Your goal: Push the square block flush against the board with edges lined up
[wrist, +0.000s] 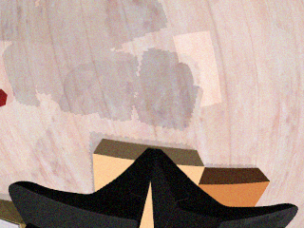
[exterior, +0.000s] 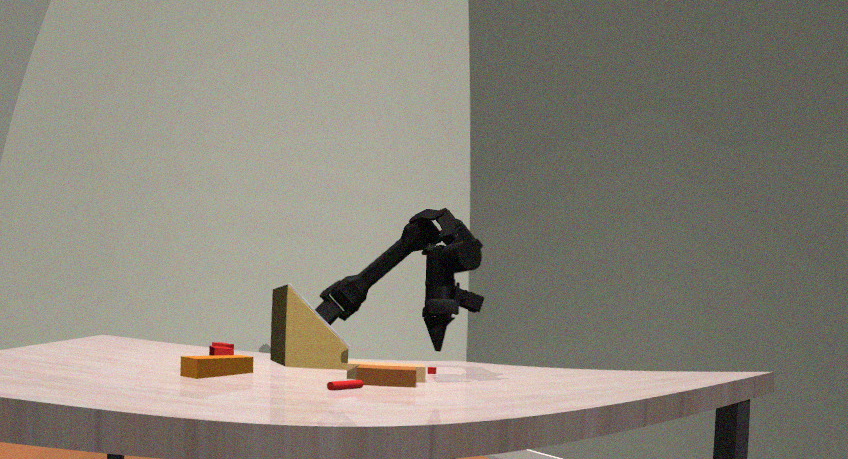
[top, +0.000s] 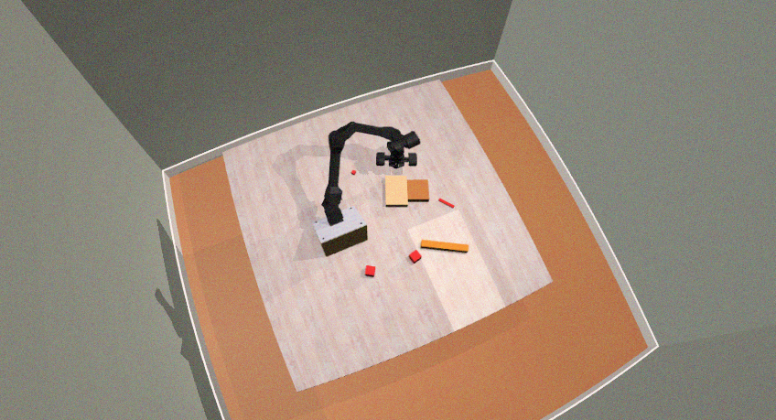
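Though lower than the closed hand [top: 396,166] [exterior: 437,348] [wrist: 152,155], the square block [top: 417,189] [exterior: 386,376] [wrist: 235,192] apart from it.

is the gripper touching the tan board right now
No, the exterior view shows the closed gripper hanging in the air above the table.
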`<action>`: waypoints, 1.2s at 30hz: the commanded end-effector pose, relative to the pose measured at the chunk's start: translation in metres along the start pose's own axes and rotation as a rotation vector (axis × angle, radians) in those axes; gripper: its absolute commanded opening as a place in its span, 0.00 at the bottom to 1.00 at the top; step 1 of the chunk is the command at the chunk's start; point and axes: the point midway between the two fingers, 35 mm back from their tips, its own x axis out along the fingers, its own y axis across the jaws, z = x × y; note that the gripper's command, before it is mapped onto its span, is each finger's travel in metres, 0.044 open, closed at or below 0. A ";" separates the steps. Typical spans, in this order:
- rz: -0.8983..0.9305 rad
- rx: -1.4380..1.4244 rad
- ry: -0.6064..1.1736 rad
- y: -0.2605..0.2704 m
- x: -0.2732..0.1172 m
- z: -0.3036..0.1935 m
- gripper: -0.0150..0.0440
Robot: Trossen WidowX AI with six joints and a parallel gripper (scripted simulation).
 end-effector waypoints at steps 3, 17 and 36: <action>0.005 -0.020 0.003 -0.001 0.044 0.001 0.25; 0.006 -0.020 0.002 -0.001 0.056 -0.004 0.25; 0.006 -0.020 0.004 -0.002 0.056 -0.025 0.25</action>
